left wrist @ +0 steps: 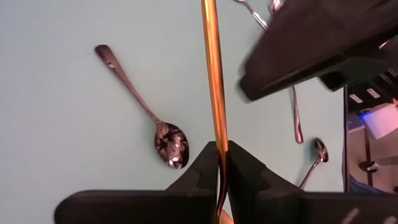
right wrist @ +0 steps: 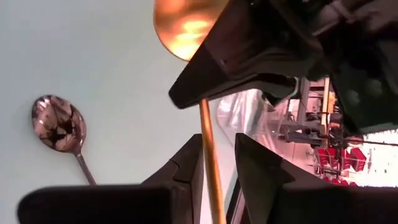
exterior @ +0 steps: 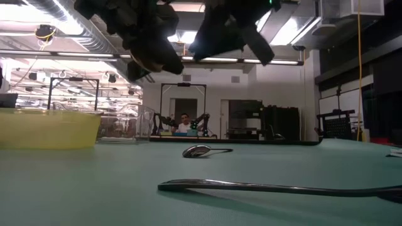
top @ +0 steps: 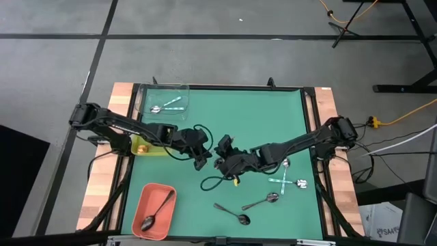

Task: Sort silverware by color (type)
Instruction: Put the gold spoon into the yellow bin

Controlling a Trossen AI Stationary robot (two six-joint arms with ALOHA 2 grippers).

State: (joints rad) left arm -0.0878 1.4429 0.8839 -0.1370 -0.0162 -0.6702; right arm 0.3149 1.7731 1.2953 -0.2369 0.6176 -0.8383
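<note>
A: Where's the gold spoon (left wrist: 214,93)?
B: Mid-frame in the high view, up off the green surface (top: 225,116), between the two arms. The left tool (left wrist: 222,163) is clamped tight on its handle.
A: And the right tool (right wrist: 217,158)?
B: Its fingers stand a little apart on either side of the same handle, with a gap showing on one side, so they are not pinching it. The gold bowl shows at the top of the right wrist view.
A: The rest of the silverware?
B: Two silver spoons (top: 168,106) lie in the clear tray (top: 184,89) at upper left. One dark spoon (top: 157,210) is in the orange tray (top: 143,195) at lower left. Another dark spoon (top: 233,213) lies loose at bottom center, and two silver spoons (top: 285,179) and one more dark spoon lie at lower right.
A: The yellow tray (top: 153,152)?
B: At centre left, mostly hidden under the left arm.
</note>
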